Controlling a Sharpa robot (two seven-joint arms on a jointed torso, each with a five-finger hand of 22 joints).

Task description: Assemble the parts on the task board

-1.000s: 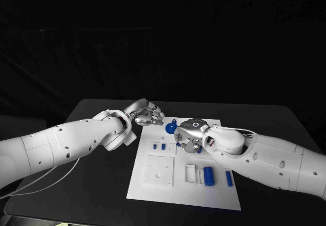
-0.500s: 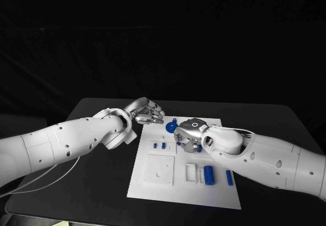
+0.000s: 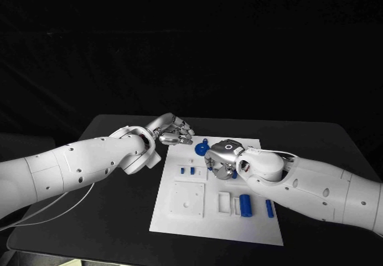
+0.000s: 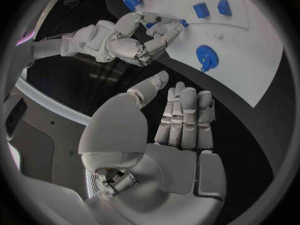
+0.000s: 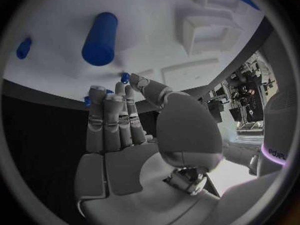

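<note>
- Left hand (image 3: pixel 170 132) is hovering beside the task board (image 3: pixel 191 221), fingers straight and together, holding nothing
- Right hand (image 3: pixel 223 162) is pinching a small blue part (image 5: pixel 125 77) over the board

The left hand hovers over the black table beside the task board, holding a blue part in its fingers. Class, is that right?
Not quite. The left hand does hover over the black table beside the task board, but it holds nothing: the left wrist view shows its fingers straight and bare.
</note>
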